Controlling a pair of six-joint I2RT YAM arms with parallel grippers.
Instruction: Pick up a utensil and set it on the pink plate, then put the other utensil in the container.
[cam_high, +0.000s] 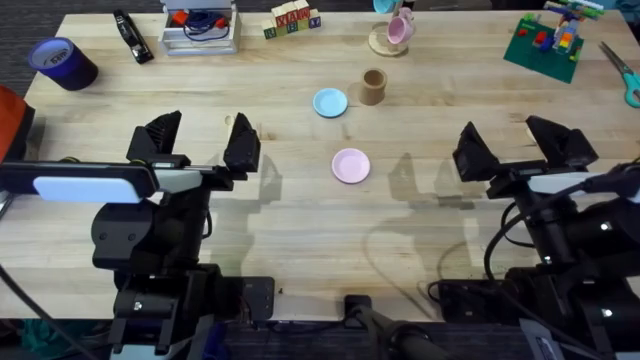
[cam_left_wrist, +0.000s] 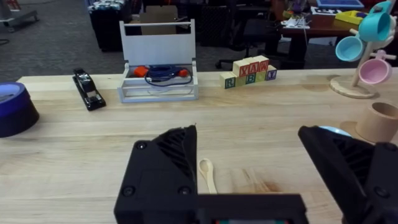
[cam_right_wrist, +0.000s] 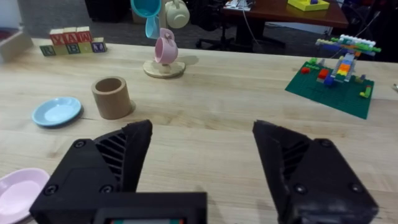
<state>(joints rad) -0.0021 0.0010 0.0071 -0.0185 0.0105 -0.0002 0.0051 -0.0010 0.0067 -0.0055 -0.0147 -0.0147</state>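
The utensil (cam_left_wrist: 207, 175), a pale wooden spoon with a rounded end, lies on the table between the fingers of my left gripper (cam_left_wrist: 249, 144), partly hidden by the right finger. That left gripper (cam_high: 203, 137) is open over the left half of the table. The pink plate (cam_high: 350, 165) lies at mid-table, also seen at the corner of the right wrist view as the pink plate (cam_right_wrist: 17, 194). The tan container (cam_high: 373, 86) stands upright behind it. My right gripper (cam_high: 515, 142) is open and holds nothing. The other utensil shows in part, beside the right finger of my right gripper.
A light-blue plate (cam_high: 330, 102) lies left of the container. Along the back stand a purple tape roll (cam_high: 62, 62), a black stapler (cam_high: 132, 37), a clear bin (cam_high: 203, 27), letter blocks (cam_high: 292, 18), a mug stand (cam_high: 392, 32), a green brick plate (cam_high: 545, 42) and scissors (cam_high: 622, 70).
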